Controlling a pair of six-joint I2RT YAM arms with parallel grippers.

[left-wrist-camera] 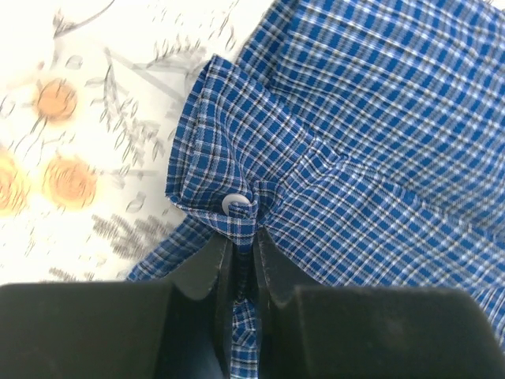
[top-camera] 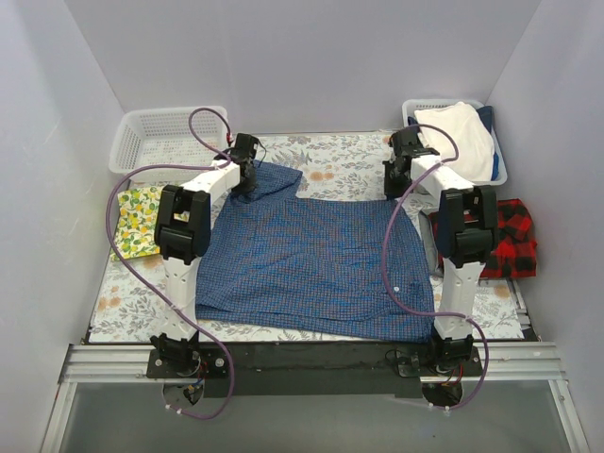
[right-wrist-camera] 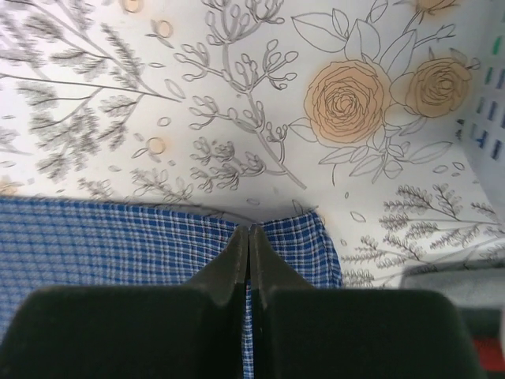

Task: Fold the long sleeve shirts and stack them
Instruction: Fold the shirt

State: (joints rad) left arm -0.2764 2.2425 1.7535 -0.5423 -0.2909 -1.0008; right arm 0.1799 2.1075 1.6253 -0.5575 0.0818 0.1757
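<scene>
Robot lab booth: plain white walls, aluminium frame rail, floral-covered table.

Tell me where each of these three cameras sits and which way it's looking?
Top: fixed above and behind the arms, looking down on the table; left arm and right arm show, reaching over the blue shirt.
Left wrist: on the left arm, looking down past the left fingers, shut on the shirt's bunched edge.
Right wrist: on the right arm, looking down past the right fingers, shut on a shirt corner.
Shared: all three show the blue shirt and floral table.
</scene>
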